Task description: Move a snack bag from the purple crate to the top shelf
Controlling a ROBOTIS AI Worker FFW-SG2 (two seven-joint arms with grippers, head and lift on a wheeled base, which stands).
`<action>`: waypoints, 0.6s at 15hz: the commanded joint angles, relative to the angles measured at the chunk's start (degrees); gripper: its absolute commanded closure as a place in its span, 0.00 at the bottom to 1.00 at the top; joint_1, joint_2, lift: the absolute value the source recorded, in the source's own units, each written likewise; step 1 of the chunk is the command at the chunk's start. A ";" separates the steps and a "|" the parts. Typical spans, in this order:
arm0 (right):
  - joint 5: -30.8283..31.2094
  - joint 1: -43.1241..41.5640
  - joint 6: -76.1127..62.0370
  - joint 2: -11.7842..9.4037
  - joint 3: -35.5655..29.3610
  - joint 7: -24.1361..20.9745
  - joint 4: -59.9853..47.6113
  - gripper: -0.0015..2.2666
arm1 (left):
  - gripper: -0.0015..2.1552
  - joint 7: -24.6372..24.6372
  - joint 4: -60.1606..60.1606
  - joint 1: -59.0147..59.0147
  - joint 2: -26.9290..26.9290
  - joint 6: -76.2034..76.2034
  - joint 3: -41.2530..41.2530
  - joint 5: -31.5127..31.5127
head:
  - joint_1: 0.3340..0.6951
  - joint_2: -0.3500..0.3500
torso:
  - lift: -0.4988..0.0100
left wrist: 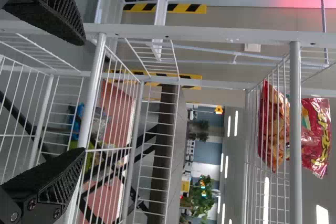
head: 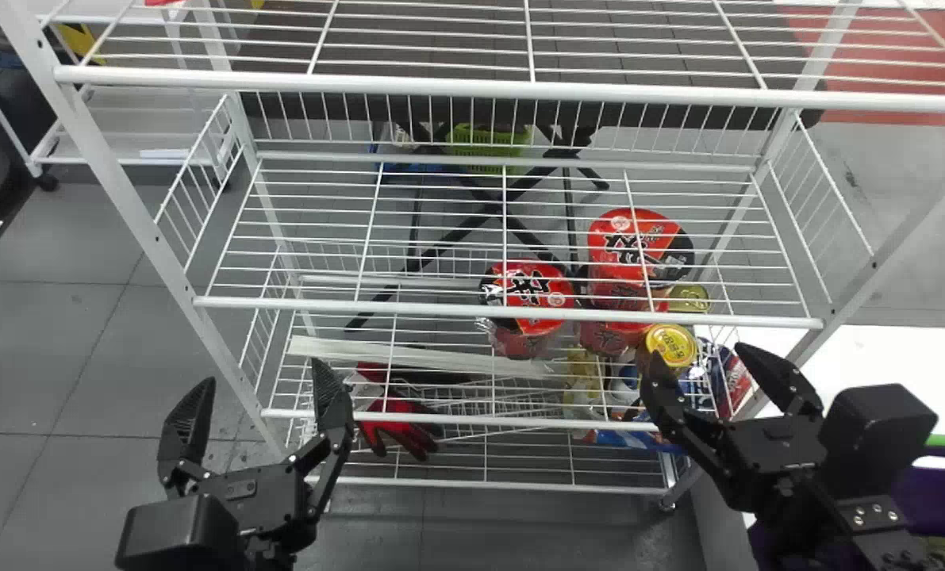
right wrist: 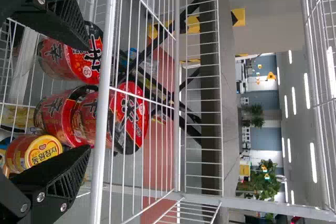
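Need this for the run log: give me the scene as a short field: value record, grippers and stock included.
left gripper: open, empty, before the rack's left side
right gripper: open, empty, before the rack's right side
source: purple crate, right edge of head view
top shelf: white wire; red snack packaging at its level
below middle shelf: red instant noodle packs, yellow-lidded can, red-and-black glove
task state: no snack bag in either gripper
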 commanded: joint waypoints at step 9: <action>0.00 -0.11 -0.18 0.09 -0.01 0.00 0.65 0.07 | 0.04 0.00 0.61 -0.30 -0.07 -0.18 0.09 0.09 | 1.00 0.47 | 0.23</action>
